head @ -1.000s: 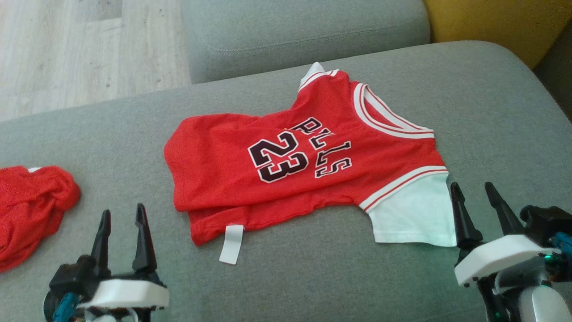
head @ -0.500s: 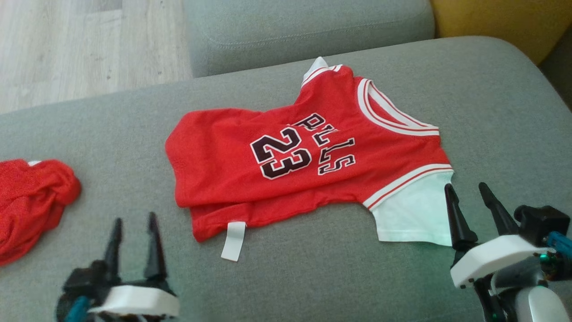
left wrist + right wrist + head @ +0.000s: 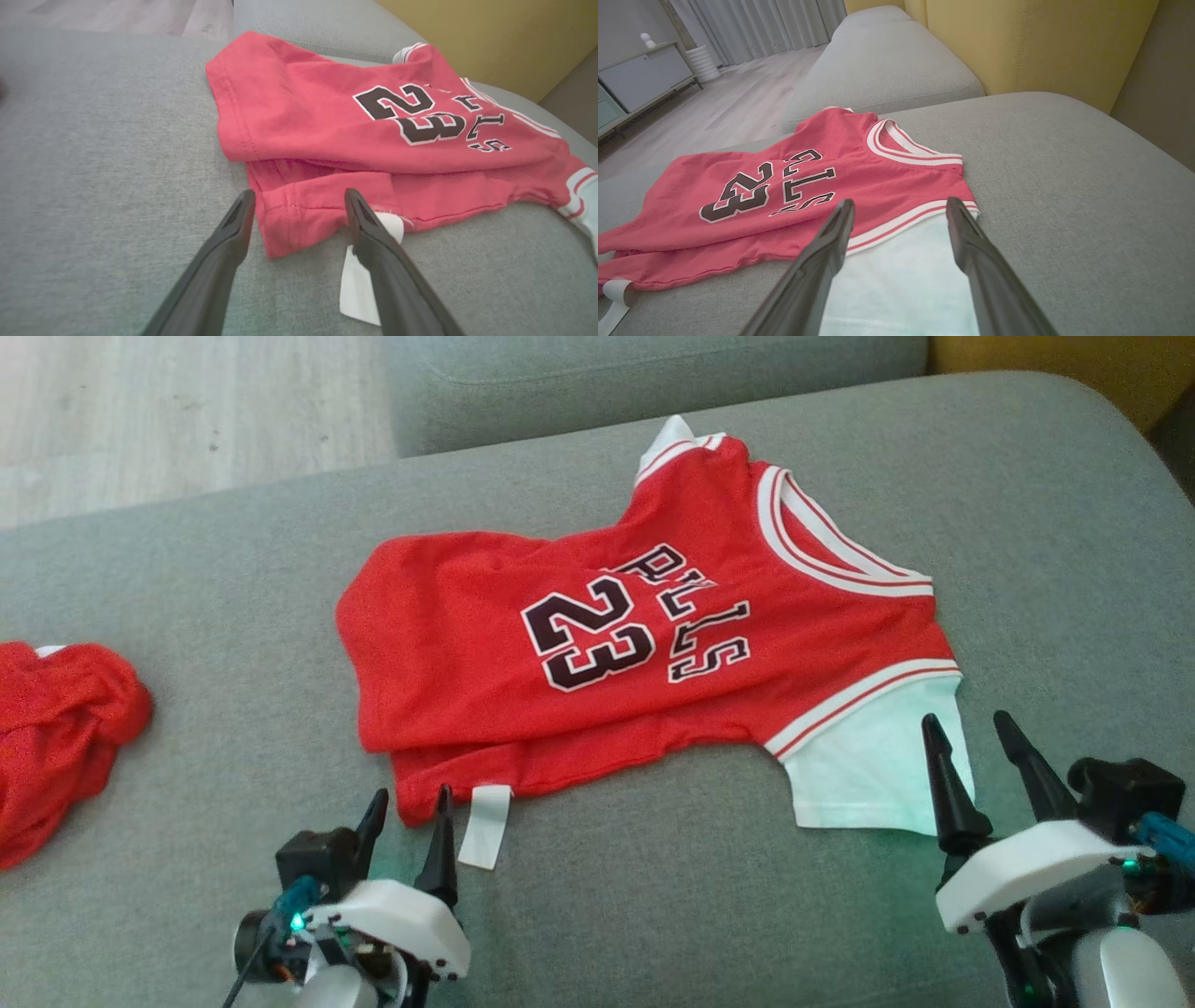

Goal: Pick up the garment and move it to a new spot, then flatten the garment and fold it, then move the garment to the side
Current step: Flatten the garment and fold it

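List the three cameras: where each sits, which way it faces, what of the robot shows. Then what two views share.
Head view: on the head, facing forward and down at the red jersey on the sofa cushion; left gripper lower left, right gripper lower right, both open.
Left wrist view: on the left wrist, facing along its fingers at the jersey's hem corner and white label.
Right wrist view: on the right wrist, facing along its fingers at the white sleeve.
Both wrist views share the number 23.
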Robot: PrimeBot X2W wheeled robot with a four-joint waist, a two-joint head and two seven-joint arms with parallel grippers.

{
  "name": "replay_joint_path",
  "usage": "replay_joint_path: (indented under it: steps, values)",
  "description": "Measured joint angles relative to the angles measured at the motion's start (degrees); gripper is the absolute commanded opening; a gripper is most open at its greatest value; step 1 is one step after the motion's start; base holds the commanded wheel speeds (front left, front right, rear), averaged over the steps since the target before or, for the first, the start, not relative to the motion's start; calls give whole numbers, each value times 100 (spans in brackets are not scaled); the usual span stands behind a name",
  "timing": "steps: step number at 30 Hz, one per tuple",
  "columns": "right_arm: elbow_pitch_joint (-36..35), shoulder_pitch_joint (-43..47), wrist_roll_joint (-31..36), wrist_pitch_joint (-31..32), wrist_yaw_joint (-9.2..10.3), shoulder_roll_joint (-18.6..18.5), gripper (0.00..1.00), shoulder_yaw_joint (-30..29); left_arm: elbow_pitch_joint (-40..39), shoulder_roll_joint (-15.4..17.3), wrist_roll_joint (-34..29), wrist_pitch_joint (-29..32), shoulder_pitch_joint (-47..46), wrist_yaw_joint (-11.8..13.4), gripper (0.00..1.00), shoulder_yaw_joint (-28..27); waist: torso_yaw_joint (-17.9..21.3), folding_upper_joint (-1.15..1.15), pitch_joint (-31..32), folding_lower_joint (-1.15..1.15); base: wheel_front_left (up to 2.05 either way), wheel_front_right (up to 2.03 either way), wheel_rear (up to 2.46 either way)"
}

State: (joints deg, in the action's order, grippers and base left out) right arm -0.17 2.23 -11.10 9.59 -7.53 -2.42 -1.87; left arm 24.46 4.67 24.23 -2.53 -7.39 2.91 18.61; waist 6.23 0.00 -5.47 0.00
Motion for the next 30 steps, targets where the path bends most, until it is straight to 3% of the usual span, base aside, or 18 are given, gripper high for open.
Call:
replay_joint_path:
  steps: [6,7,8,12,18,26,27,28,30]
  values:
    - [55,-57,-51,-19,0,0,100,5,327,-42,119,104,-120,8,100,0,109,0,-94,0,0,0,0]
    - [66,-57,-51,-20,0,0,100,8,367,-43,119,102,-135,8,46,-1,127,0,-108,0,0,0,0]
    - [77,-57,-51,-25,0,0,100,3,399,-42,118,85,-164,4,0,0,140,0,-121,0,0,0,0]
    - [170,-53,-49,75,0,1,100,-86,439,-25,116,-143,-246,-48,0,1,158,0,-150,0,0,0,0]
    - [331,125,-43,758,0,3,100,-439,401,22,101,-413,-214,-99,0,11,114,0,-242,0,0,0,0]
    - [896,170,168,937,0,5,100,-646,404,44,101,-513,-154,-177,0,57,24,0,-406,0,0,0,0]
    - [965,154,138,856,0,7,49,-655,404,46,101,-521,-158,-190,0,62,19,0,-424,0,0,0,0]
    - [1095,93,104,857,0,9,100,-659,404,48,100,-536,-162,-190,0,70,17,0,-443,0,0,0,0]
    - [1304,-31,222,911,0,9,100,-647,404,63,100,-557,-176,-193,0,112,7,0,-483,0,0,0,0]
